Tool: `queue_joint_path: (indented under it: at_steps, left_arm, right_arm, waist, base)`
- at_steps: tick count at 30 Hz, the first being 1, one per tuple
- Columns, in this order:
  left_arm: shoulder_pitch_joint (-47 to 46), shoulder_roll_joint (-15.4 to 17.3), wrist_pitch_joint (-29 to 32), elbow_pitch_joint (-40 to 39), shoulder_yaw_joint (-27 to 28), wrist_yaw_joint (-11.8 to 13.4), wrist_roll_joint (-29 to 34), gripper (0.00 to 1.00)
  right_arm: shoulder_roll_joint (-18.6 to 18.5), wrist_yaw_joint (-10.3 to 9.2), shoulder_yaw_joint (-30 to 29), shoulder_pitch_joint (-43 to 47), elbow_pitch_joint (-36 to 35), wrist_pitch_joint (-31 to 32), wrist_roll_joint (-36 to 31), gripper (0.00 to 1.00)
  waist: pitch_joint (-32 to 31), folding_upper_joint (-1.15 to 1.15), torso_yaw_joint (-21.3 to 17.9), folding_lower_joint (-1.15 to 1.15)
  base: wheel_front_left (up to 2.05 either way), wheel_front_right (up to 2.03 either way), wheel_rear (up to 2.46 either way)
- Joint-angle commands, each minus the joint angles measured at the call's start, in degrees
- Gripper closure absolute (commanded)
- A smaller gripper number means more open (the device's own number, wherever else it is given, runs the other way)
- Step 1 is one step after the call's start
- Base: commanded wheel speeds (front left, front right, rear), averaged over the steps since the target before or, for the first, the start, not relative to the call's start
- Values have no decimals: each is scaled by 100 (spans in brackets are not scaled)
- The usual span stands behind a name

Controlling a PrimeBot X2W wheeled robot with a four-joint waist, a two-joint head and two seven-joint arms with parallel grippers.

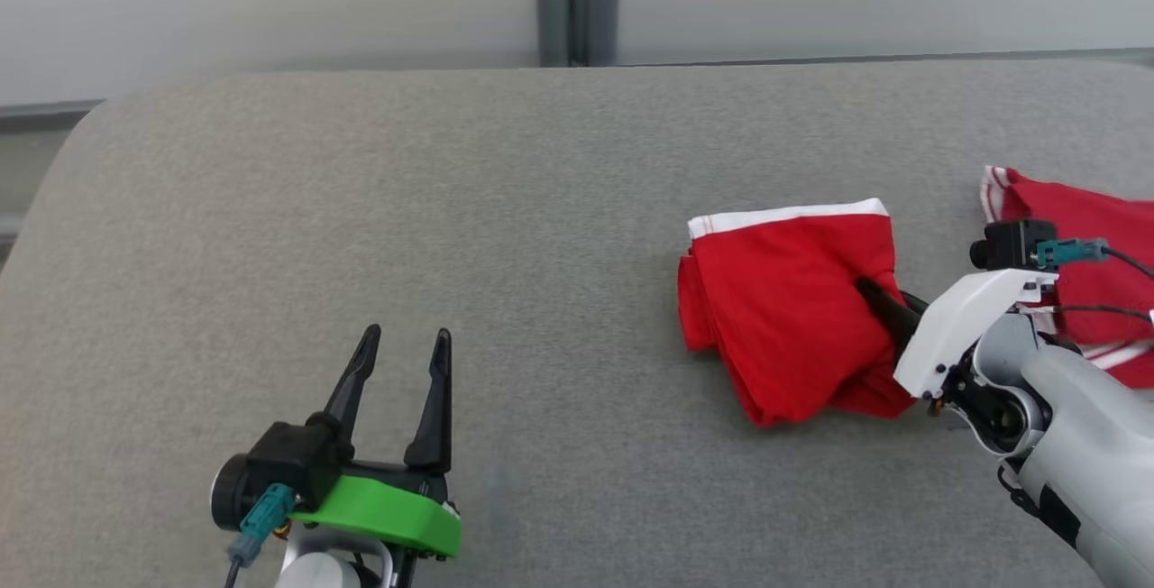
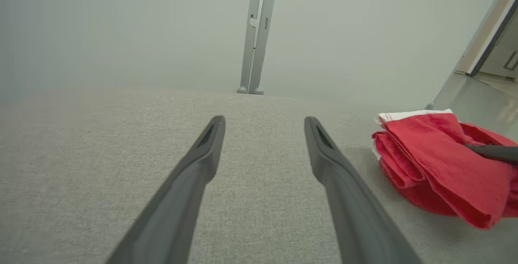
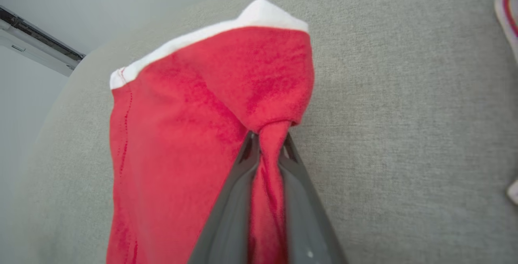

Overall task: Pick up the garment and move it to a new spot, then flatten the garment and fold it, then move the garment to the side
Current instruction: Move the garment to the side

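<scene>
On the grey surface (image 1: 451, 209), the right fingers (image 3: 238, 199) pinch the red garment (image 1: 784, 299) while the left fingers (image 1: 352, 381) stand spread.

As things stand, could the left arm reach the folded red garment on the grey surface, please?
Probably yes: only bare grey padded surface lies between the open left gripper and the red garment, though the right gripper is clamped on its right side.

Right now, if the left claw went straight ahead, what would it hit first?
Likely nothing near: the left gripper faces bare grey surface, the red garment off to its right. Farther on stands a grey post; depth is unclear.
</scene>
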Motion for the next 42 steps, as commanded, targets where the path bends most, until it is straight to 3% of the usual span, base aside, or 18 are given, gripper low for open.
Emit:
queue_joint_path:
  at_steps: [1, 10, 19, 26, 34, 38, 42]
  left_arm:
    - [-33, 15, 1, 19, -70, -38, 5, 0]
    - [-226, -11, 1, 157, -417, -121, 12, 0]
    - [-637, -18, 13, 371, -806, -161, 89, 0]
    - [-1035, -17, 16, 534, -922, -164, 168, 0]
    - [-1234, 65, 25, 689, -960, -139, 176, 0]
    - [-1299, 145, 80, 642, -955, -121, 201, 0]
    - [-1410, 224, 185, 540, -982, -112, 225, 0]
  right_arm:
    - [-2, -1, 38, 114, -82, -72, 37, 100]
    - [-85, -1, 201, 22, -466, -291, 160, 100]
    - [-245, -1, 566, -758, -905, -543, 95, 100]
    - [-932, -1, 1044, -1546, -1463, -628, 443, 100]
    - [-2060, -1, 1416, -1852, -1668, -807, 818, 100]
    - [-2303, -2, 1395, -1958, -1416, -1041, 1071, 100]
    - [-2280, -2, 1418, -2131, -919, -1263, 1073, 100]
  waist:
    - [-207, 0, -884, 0]
    - [-79, 0, -1769, 0]
    - [609, 0, -1842, 0]
    - [1261, 0, -1694, 0]
    - [1614, 0, -1639, 0]
    - [1797, 0, -1657, 0]
    - [2032, 0, -1649, 0]
  base:
    - [0, 0, 0]
    - [0, 0, 0]
    - [0, 0, 0]
    - [0, 0, 0]
    - [0, 0, 0]
    - [0, 0, 0]
    - [0, 0, 0]
